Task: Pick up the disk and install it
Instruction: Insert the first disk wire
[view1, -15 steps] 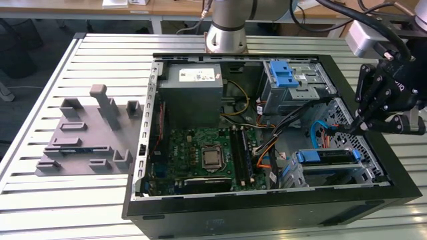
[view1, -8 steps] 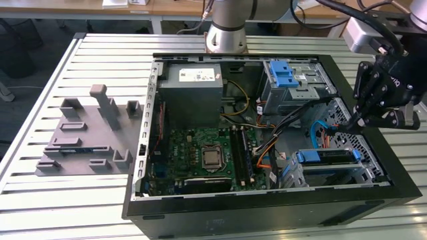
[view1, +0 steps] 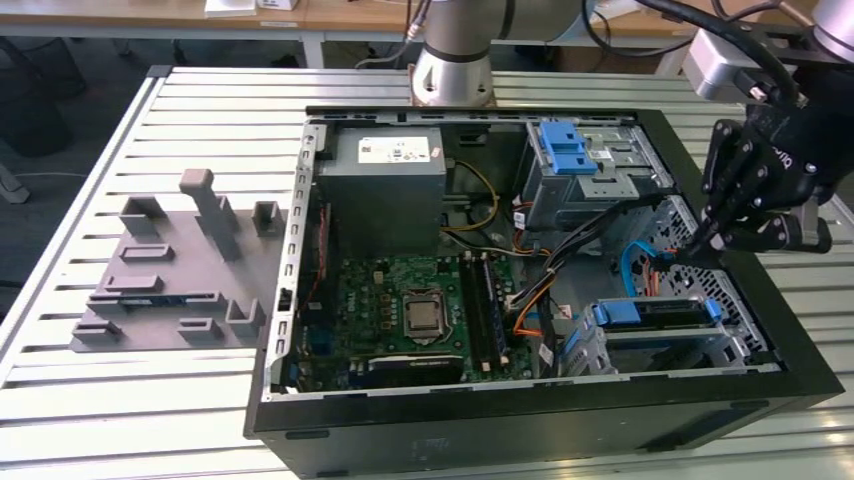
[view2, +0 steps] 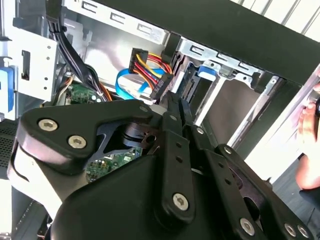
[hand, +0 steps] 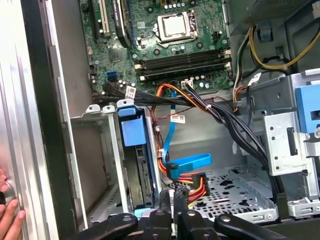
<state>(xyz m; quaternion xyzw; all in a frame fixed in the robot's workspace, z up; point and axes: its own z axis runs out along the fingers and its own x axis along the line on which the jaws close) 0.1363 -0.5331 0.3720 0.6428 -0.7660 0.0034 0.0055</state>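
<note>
**At the drive bay: keep closed tips off the wiring**

Right under your wrist camera, the gripper (hand: 171, 201) has its fingers pinched together with nothing between them. Just beyond lie the coloured power plug (hand: 189, 187) and the blue ribbon cable (hand: 192, 162); go slowly so you snag neither. Beside them the disk (hand: 134, 134) stands in its metal cage (hand: 95, 114), seemingly seated. Touch only its blue frame, squarely. Farther off, the circuit board (hand: 165, 55) needs no contact.
</note>
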